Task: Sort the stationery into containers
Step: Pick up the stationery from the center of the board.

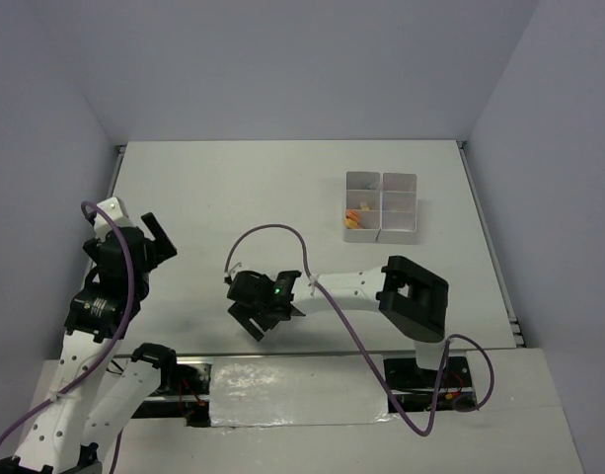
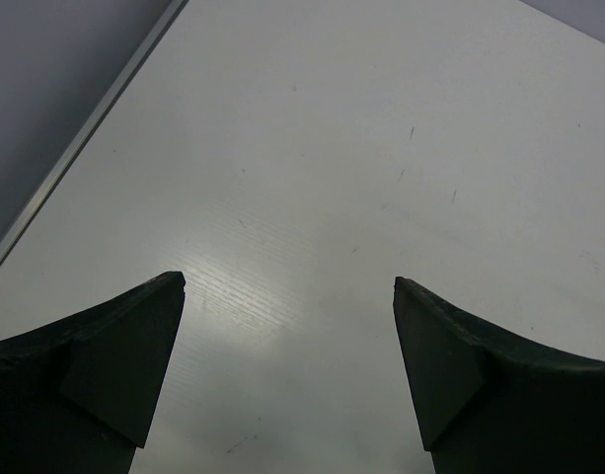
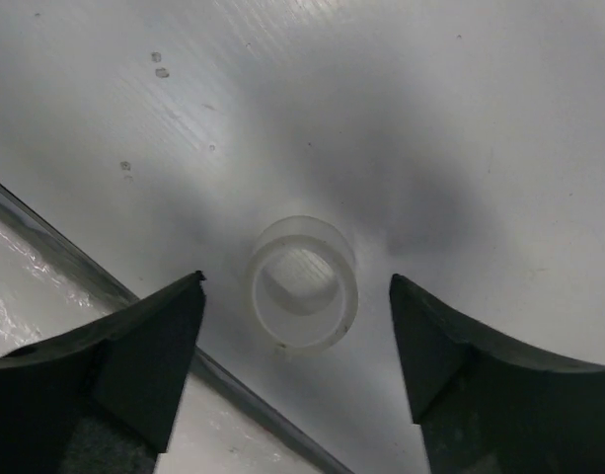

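The left arm (image 1: 93, 321) is standing upright at the frame's left, the left gripper (image 1: 160, 235) holding its 2 fingers wide apart. The right arm (image 1: 356, 286) is stretching leftward toward lower centre, the right gripper (image 1: 255, 321) gaping too, tilted downward.

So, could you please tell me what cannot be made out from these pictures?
- Clear ring: in the top external view it is hidden under the right claw; only the right wrist view shows it.
- Orange and yellow pieces in the containers: too small to identify in the top external view.
- Left claw: in the left wrist view its fingers are cut off by the bottom edge.
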`<state>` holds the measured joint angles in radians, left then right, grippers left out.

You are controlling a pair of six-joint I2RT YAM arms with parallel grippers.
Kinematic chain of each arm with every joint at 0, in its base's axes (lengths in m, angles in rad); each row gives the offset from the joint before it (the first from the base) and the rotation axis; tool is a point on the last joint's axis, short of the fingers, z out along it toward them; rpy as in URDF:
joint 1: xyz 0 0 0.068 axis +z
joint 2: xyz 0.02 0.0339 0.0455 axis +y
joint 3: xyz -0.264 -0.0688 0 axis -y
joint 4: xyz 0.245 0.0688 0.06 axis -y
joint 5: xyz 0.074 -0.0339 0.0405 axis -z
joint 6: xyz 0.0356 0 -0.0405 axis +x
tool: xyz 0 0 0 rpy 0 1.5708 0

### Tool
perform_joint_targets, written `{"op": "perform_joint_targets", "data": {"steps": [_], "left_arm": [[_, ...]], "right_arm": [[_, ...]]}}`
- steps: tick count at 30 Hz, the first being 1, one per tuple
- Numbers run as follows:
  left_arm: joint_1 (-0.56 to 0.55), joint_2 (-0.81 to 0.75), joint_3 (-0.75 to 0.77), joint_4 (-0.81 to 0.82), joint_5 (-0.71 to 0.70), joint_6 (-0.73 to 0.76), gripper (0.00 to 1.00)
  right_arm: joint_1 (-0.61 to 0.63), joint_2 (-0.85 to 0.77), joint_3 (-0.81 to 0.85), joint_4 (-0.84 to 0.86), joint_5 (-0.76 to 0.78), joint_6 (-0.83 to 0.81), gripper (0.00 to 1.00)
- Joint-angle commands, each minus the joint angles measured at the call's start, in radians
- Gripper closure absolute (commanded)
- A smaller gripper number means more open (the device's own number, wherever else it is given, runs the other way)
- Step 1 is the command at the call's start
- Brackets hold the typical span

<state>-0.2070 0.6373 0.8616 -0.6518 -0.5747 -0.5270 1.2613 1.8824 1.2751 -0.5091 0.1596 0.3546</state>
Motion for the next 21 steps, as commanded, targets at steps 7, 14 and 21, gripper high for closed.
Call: {"op": "perform_joint_targets", "data": {"steps": [7,14,21], "left_arm": [[0.004,-0.011,0.011,0.038,0.018,0.015,0.01],[0.004,-0.013,0.008,0.046,0.032,0.019,0.01],[0.004,-0.014,0.010,0.049,0.039,0.024,0.01]], "right_arm": [[0.015,0.047,0.021,0.008,-0.020,0.021,0.37],[0.024,0.070,0.032,-0.022,-0.008,0.020,0.26],[0.013,-0.003,0.014,-0.014,0.063,0.004,0.67]]}}
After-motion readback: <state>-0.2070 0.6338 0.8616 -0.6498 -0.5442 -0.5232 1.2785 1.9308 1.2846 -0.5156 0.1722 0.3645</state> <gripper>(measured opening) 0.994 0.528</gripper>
